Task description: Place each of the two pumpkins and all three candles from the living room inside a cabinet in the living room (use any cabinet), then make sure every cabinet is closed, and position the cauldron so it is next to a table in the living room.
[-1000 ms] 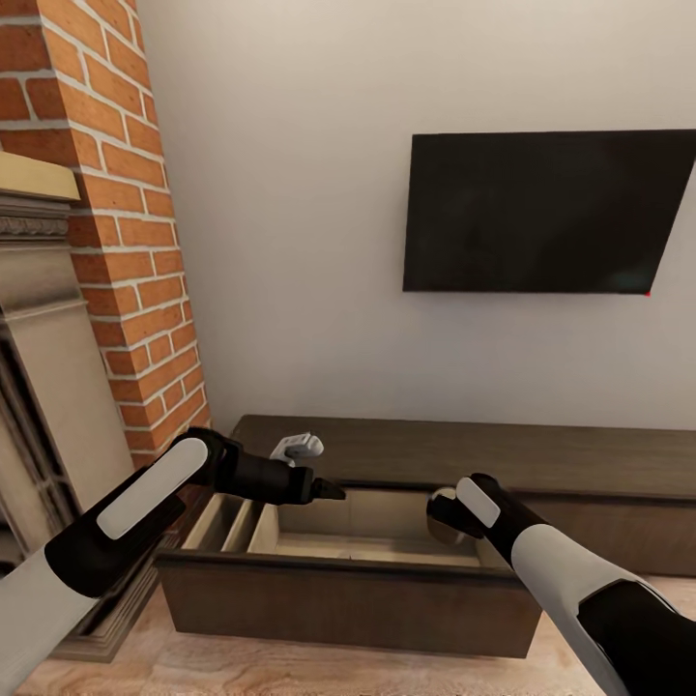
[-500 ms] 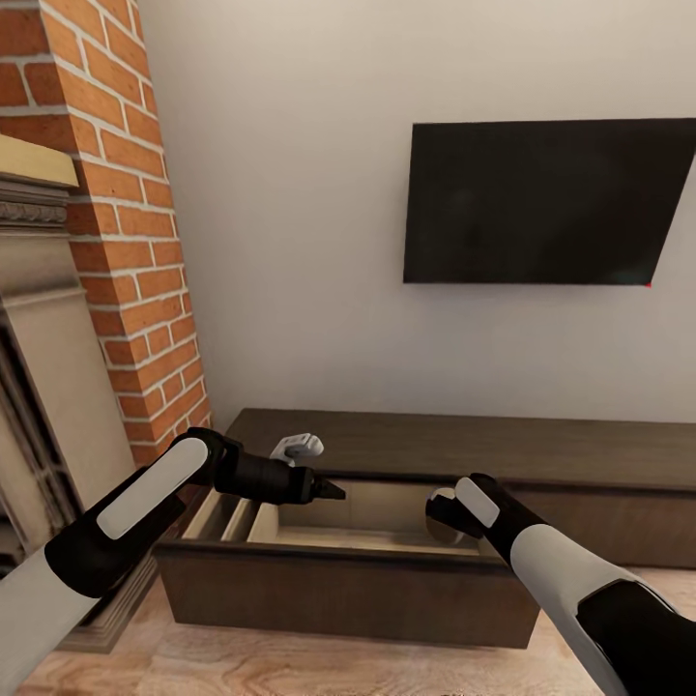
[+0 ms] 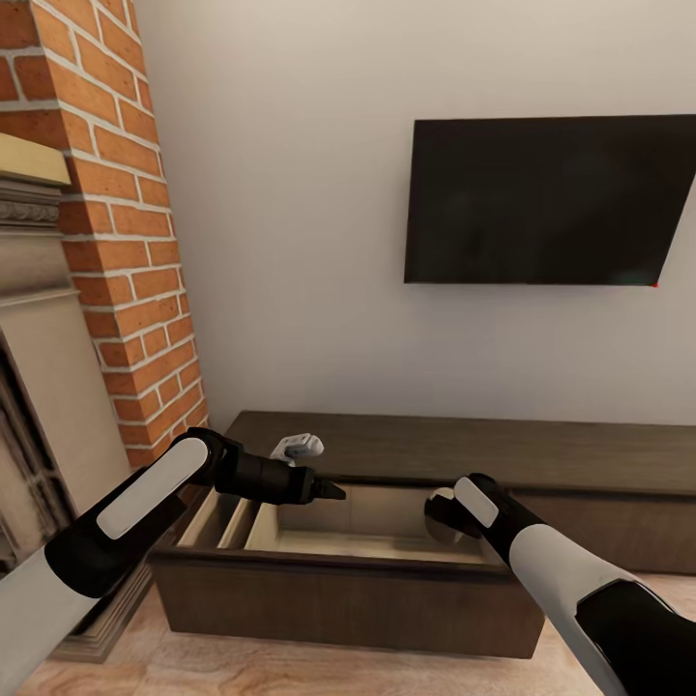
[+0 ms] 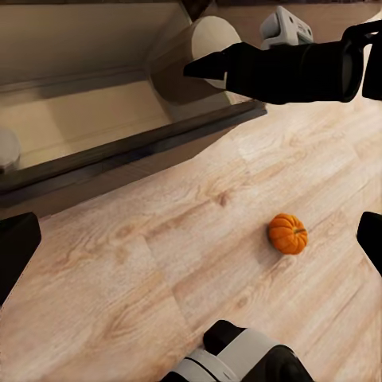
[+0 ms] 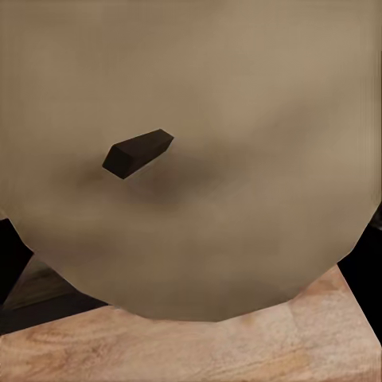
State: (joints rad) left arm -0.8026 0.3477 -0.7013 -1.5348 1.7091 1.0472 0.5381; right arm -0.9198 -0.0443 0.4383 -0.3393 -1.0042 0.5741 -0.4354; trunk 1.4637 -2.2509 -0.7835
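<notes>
One candle (image 5: 191, 239) sat clamped in the right gripper (image 3: 443, 510), jaws pressed to its sides, and in the right wrist view we were almost nose to the dark wick (image 5: 137, 153). That gripper hung over the open drawer (image 3: 338, 580) of the cabinet (image 3: 541, 454), at about 1 o'clock from us, and the candle was not yet set down.

Over at 11 o'clock the left gripper (image 3: 324, 490) hovered above the drawer's other end. Its wrist view showed the fingers (image 4: 16, 247) spread wide with nothing between them.

Out from there, a pale rounded shape (image 4: 5, 150) lay on the drawer's tan floor. We took it for another candle, though too little showed to be sure. One pumpkin (image 4: 287, 233) lay on the wooden floor (image 4: 159, 263), well clear of the cabinet front.

By our reckoning the job was somewhere in its first half: one candle about to go in and perhaps one already in. At least one pumpkin waited, and we couldn't place the other pumpkin, the remaining candle or the cauldron. The drawer wanted shutting afterwards. The small white shape against the cabinet top was part of our left wrist, with the television (image 3: 541, 203) on the wall above.
</notes>
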